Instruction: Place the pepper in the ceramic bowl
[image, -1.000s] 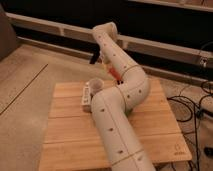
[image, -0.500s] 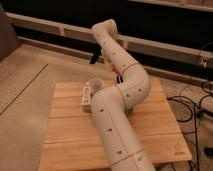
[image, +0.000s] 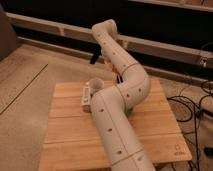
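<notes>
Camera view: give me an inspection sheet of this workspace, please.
Surface: wooden table, the arm stretched across it.
Job's things: pepper, a red-orange sliver at the arm's edge, mostly hidden; the bowl may be the grey-beige cup, cannot confirm.
Clutter: white flat object beside the cup.
Grippers: gripper shut, raised near the table's far edge.
Cables: cables on the floor, right.
Surroundings: concrete floor; dark wall behind.

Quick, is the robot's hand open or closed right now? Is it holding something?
Dark two-finger gripper: closed, held up in the air near the far edge of the light wooden table. Whether anything is in it cannot be told.
</notes>
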